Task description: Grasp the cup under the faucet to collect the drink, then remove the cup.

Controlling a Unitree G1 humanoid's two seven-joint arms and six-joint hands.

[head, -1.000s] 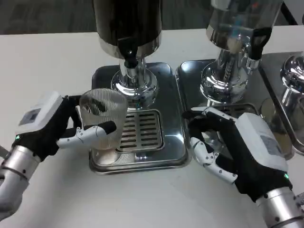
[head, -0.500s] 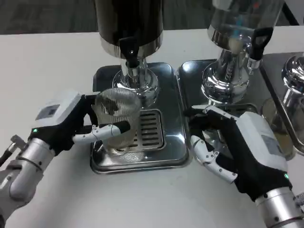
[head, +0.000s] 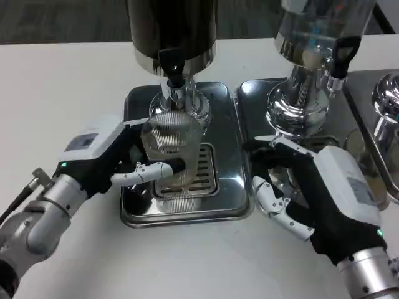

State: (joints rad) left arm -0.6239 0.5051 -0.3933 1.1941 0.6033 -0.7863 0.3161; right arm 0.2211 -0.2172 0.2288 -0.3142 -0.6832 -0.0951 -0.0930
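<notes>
Ribbed clear cup (head: 170, 146) sits between the opening fingers of the left hand (head: 107, 159), with one white finger (head: 144, 173) lying across its lower front and the black palm against its left wall. The cup is upright over the slotted grate (head: 201, 171) of the steel drip tray (head: 232, 180), just ahead of and to the inside of the left hand's palm. Whether its base rests on the grate or hangs just above cannot be told. Directly above the cup's mouth is the black-handled faucet (head: 174, 70) of the dark drink dispenser (head: 173, 28), whose chrome stem (head: 184, 106) stands right behind the cup, beyond the left hand's fingertips. No liquid can be made out inside the cup.

To the far side of the tray from the left hand, the right hand (head: 312, 193) rests with fingers spread apart and holding nothing, its fingertips near the tray's right edge. Ahead of the right hand stands a second dispenser (head: 315, 31) with a clear tank and its own black faucet (head: 340, 59), mounted on a chrome base (head: 298, 109) over a second steel tray (head: 249, 99). Beyond the right hand's outer side, a third chrome fitting (head: 388, 99) shows at the edge. All of it stands on the white table (head: 56, 93).
</notes>
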